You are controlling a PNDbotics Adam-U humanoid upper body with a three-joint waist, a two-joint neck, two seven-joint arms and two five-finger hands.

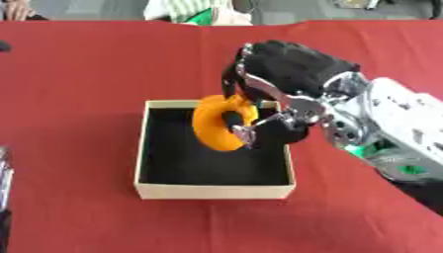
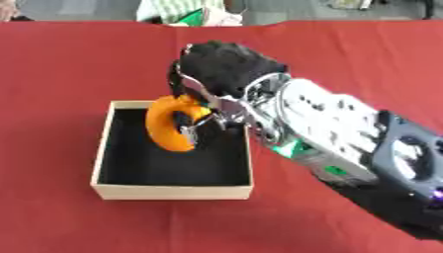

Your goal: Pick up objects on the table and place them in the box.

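near edge first: box [image 1: 214, 191] front wall sits square on the red tablecloth [image 1: 78, 74], black lining inside, nothing else visible in it. only a sliver of the left hand, at the left edge of the left eye view.

mid: right hand [image 1: 290, 79] reaching in from the right, fingers curled round a round orange object [image 1: 221, 123], one finger [image 1: 235, 120] pressed against its face. object held above the box's far-right part, overlapping the far rim in the left eye view. can't tell if its lower edge touches the lining or hangs clear.

risks, judged from here:
- released, round object likely rolls; far wall is close, could bounce onto the rim or out.
- hand close to the right wall; a low pull-back could shove or tilt the light box.

far: striped fabric and green bits at the table's far edge, not in play.
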